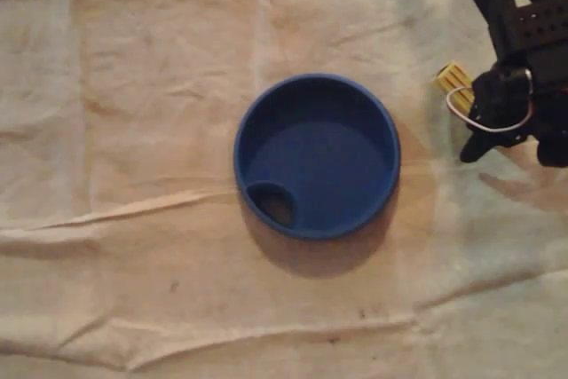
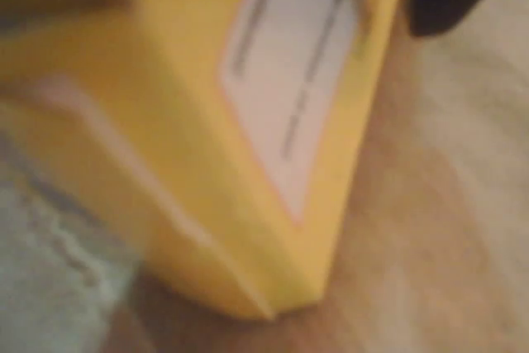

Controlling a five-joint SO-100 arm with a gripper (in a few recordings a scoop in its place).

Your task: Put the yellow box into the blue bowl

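We saw yellow box (image 1: 452,76) right of blue bowl (image 1: 317,155) in overhead view, peeking from beside gripper (image 1: 510,126), near bowl rim, not touching. Could not tell whether jaws pinched box or merely flanked it.

Judged step: secure grasp, then carry. Best to squeeze flat faces squarely, lift clear of rim, release low over centre.

Box smooth cardboard, crisp edges, white printed label (image 2: 297,64). Bowl round, hard, matte. Cloth (image 1: 133,86) soft, creased.

In the overhead view the bowl (image 1: 317,155) sits mid-frame on the cloth (image 1: 133,130). The box (image 1: 451,77) lies to its upper right, apart from the rim, right against the left side of the gripper (image 1: 497,113), which is at the right edge.
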